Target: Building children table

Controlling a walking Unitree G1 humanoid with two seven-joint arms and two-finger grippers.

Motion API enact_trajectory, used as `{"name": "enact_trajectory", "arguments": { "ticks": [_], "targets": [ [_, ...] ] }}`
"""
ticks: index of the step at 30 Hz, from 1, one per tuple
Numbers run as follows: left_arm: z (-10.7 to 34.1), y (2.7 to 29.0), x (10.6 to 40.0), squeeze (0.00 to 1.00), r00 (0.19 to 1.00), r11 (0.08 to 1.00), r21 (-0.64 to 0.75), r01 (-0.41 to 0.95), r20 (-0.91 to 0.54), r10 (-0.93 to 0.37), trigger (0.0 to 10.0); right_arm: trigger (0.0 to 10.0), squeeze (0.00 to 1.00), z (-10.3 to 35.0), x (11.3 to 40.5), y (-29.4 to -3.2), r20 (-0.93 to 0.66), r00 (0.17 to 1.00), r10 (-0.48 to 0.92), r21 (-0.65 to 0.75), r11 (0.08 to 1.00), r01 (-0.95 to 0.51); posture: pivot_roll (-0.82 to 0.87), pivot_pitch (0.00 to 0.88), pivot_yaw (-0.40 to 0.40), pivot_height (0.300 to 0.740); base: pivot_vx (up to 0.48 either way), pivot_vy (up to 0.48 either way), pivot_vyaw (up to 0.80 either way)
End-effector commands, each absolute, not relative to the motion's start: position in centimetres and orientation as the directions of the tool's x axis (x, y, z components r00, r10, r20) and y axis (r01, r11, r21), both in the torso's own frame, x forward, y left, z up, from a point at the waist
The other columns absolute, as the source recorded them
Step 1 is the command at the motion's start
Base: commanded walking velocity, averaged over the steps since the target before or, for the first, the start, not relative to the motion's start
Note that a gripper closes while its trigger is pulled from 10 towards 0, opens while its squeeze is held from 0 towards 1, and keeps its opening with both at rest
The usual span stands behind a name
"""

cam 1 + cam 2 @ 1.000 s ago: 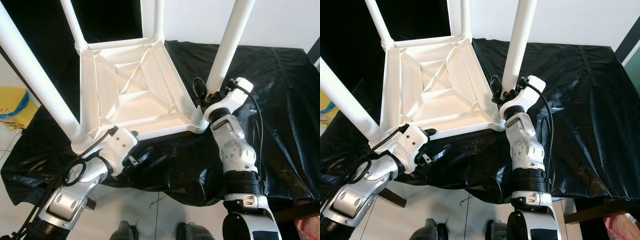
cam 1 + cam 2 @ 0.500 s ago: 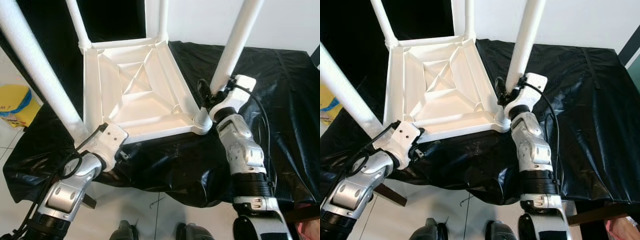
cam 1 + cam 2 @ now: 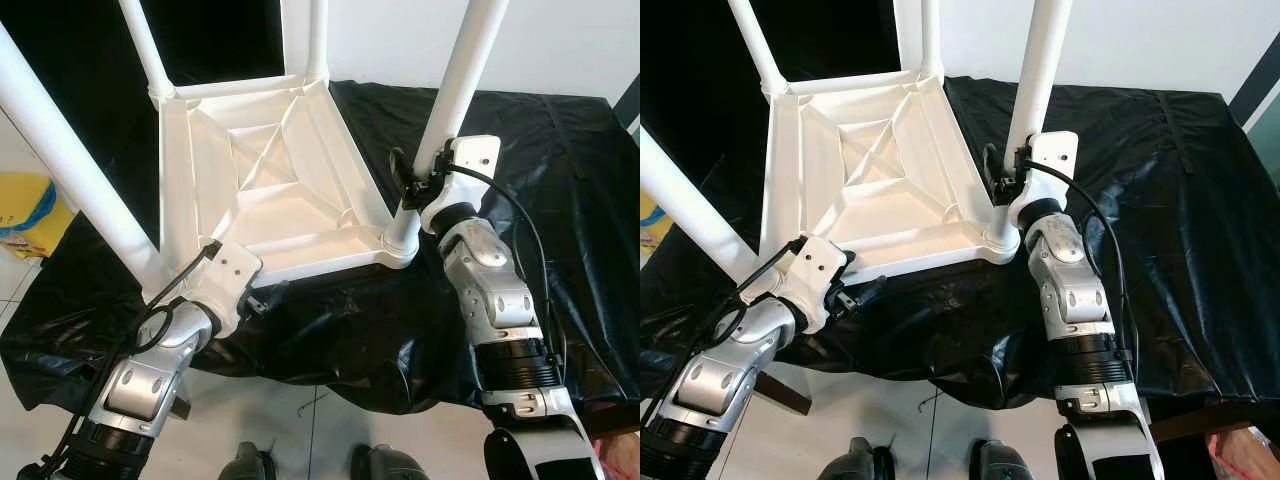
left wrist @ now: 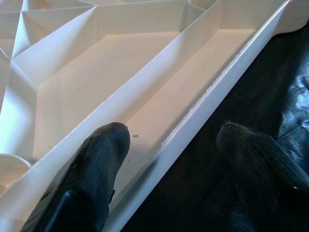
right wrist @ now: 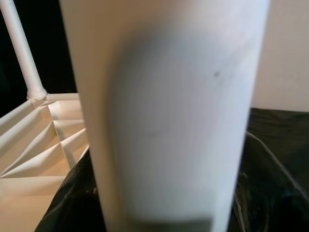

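gripping near leg point(image 3: 452, 98), right gripper point(image 3: 412, 187) has climbed slightly higher; fingers hidden, grasp uncertain. left gripper point(image 4: 169, 145) open astride table point(image 3: 262, 170) edge, steadying; leg seems seated.

head cams look down, wrist cams close-up

Kids' table point(image 3: 270, 170): smooth white plastic w/ slight sheen. Sheet point(image 3: 540, 170) over counter: glossy, crinkled black plastic. My arms: silver metal; fingers point(image 4: 94, 164) matt black rubber-like.
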State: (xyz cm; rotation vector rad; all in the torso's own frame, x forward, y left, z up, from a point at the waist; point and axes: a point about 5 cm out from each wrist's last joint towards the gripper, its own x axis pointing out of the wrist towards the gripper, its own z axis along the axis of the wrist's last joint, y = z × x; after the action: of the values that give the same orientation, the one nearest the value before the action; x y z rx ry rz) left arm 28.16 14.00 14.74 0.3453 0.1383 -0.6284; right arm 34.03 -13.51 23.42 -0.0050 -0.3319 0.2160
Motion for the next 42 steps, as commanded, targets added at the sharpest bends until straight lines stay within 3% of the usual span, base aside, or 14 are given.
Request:
{"name": "enact_trajectory", "arguments": {
  "ticks": [1, 6, 7, 11, 14, 18, 20, 23, 24, 29, 30, 34, 38, 42],
  "targets": [
    [14.4, 15.0, 28.6, 0.00, 0.881, 0.829, 0.304, 0.469, -0.221, -0.417, 10.0, 10.0, 0.00, 24.1, 33.8, -13.1, 0.354, 0.905, 0.236, -0.092, 0.972, -0.218, -0.09, 0.139, 0.000, 0.740, 0.000, 0.000, 0.00],
    [14.4, 15.0, 28.6, 0.00, 0.882, 0.829, 0.306, 0.469, -0.221, -0.417, 10.0, 8.9, 0.00, 24.1, 33.8, -12.9, 0.361, 0.897, 0.253, -0.130, 0.967, -0.220, -0.09, 0.138, 0.001, 0.740, 0.000, 0.000, 0.00],
    [14.4, 15.0, 28.7, 0.00, 0.882, 0.829, 0.307, 0.468, -0.221, -0.416, 10.0, 0.0, 0.00, 24.1, 33.7, -12.8, 0.363, 0.894, 0.264, -0.139, 0.964, -0.228, -0.09, 0.137, 0.002, 0.740, 0.000, 0.000, 0.00],
    [14.3, 15.0, 28.7, 0.00, 0.884, 0.832, 0.304, 0.464, -0.224, -0.411, 10.0, 0.0, 0.00, 24.0, 33.7, -12.5, 0.352, 0.892, 0.284, -0.148, 0.958, -0.247, -0.09, 0.136, 0.001, 0.740, 0.000, 0.000, 0.00],
    [14.3, 15.1, 28.7, 0.00, 0.886, 0.834, 0.307, 0.459, -0.226, -0.405, 10.0, 8.9, 0.00, 23.7, 33.8, -12.4, 0.331, 0.895, 0.297, -0.149, 0.954, -0.261, -0.08, 0.136, -0.002, 0.740, 0.000, 0.000, 0.00],
    [14.3, 15.2, 28.7, 0.00, 0.889, 0.836, 0.308, 0.454, -0.224, -0.400, 10.0, 10.0, 0.00, 23.5, 34.0, -12.3, 0.322, 0.899, 0.295, -0.151, 0.954, -0.259, -0.08, 0.136, -0.004, 0.740, 0.000, 0.000, 0.00],
    [14.4, 15.4, 28.7, 0.00, 0.894, 0.840, 0.311, 0.444, -0.221, -0.390, 10.0, 4.6, 0.00, 23.5, 34.1, -12.5, 0.324, 0.904, 0.278, -0.144, 0.959, -0.243, -0.08, 0.137, -0.009, 0.740, 0.000, 0.000, 0.00],
    [14.6, 15.5, 28.7, 0.00, 0.898, 0.843, 0.314, 0.437, -0.215, -0.385, 10.0, 10.0, 0.00, 23.7, 34.1, -13.0, 0.340, 0.909, 0.243, -0.124, 0.969, -0.213, -0.07, 0.135, -0.010, 0.740, 0.000, 0.000, 0.00],
    [14.6, 15.5, 28.7, 0.00, 0.899, 0.844, 0.313, 0.435, -0.212, -0.384, 10.0, 0.0, 0.00, 24.1, 33.8, -13.1, 0.383, 0.894, 0.232, -0.110, 0.973, -0.205, -0.07, 0.136, -0.008, 0.740, 0.000, 0.000, 0.00],
    [14.7, 15.2, 28.7, 0.00, 0.895, 0.841, 0.312, 0.442, -0.208, -0.394, 10.0, 0.0, 0.00, 24.5, 33.1, -13.0, 0.440, 0.865, 0.243, -0.097, 0.970, -0.223, -0.08, 0.133, -0.004, 0.740, 0.000, 0.000, 0.00],
    [14.7, 15.1, 28.7, 0.00, 0.894, 0.840, 0.311, 0.445, -0.209, -0.396, 10.0, 10.0, 0.00, 24.4, 32.9, -13.0, 0.440, 0.864, 0.247, -0.094, 0.969, -0.229, -0.08, 0.132, -0.001, 0.740, 0.000, 0.000, 0.00],
    [14.7, 14.8, 28.9, 0.00, 0.892, 0.838, 0.309, 0.450, -0.207, -0.403, 10.0, 0.0, 0.00, 23.6, 32.5, -12.6, 0.421, 0.871, 0.252, -0.095, 0.968, -0.234, -0.09, 0.130, 0.002, 0.740, 0.000, 0.000, 0.00],
    [15.0, 14.3, 29.0, 0.00, 0.891, 0.838, 0.305, 0.453, -0.190, -0.413, 10.0, 4.4, 0.00, 22.9, 32.0, -12.6, 0.409, 0.879, 0.246, -0.084, 0.969, -0.232, -0.09, 0.131, 0.002, 0.740, 0.000, 0.000, 0.00],
    [15.3, 13.9, 29.0, 0.00, 0.894, 0.844, 0.294, 0.448, -0.157, -0.420, 10.0, 0.0, 0.00, 22.5, 31.4, -12.8, 0.412, 0.879, 0.239, -0.080, 0.971, -0.227, -0.09, 0.136, 0.004, 0.740, 0.000, 0.000, 0.00]
  ]
}}
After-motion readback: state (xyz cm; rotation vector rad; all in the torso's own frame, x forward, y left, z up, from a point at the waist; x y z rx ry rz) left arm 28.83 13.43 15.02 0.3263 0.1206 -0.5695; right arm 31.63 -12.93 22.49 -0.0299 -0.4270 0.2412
